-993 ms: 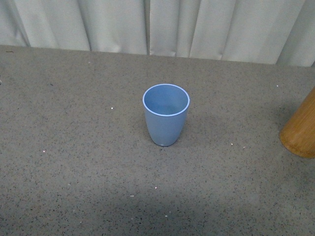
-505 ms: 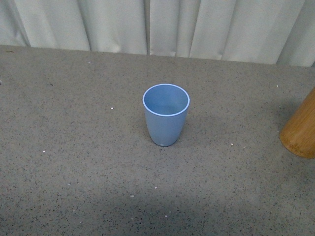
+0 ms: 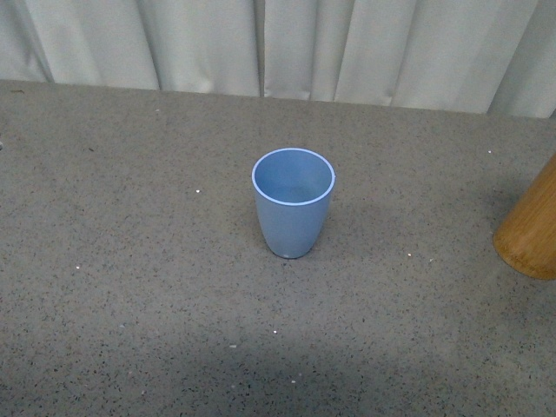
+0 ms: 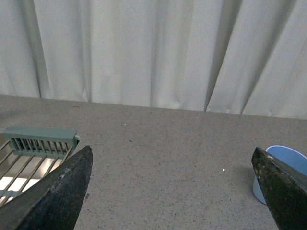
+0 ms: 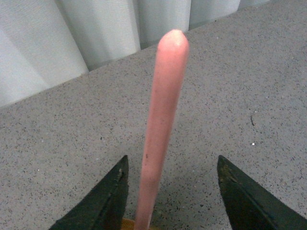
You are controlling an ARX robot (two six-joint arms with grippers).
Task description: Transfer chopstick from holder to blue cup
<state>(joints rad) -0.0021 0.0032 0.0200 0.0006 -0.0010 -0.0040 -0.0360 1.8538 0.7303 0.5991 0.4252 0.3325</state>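
The light blue cup (image 3: 293, 201) stands upright and empty in the middle of the grey table; its rim also shows in the left wrist view (image 4: 288, 158). The orange-brown holder (image 3: 532, 228) is cut off by the right edge of the front view. In the right wrist view a pinkish-red chopstick (image 5: 161, 124) rises from a sliver of the holder's rim (image 5: 128, 224), standing between the open fingers of my right gripper (image 5: 171, 165), nearer one finger, touching neither. My left gripper (image 4: 172, 158) is open over bare table, the cup beside one fingertip. Neither arm shows in the front view.
A green-framed wire rack (image 4: 33, 153) lies on the table beside my left gripper. White curtains (image 3: 278, 43) hang along the table's far edge. The grey speckled tabletop (image 3: 130, 261) stretches around the cup.
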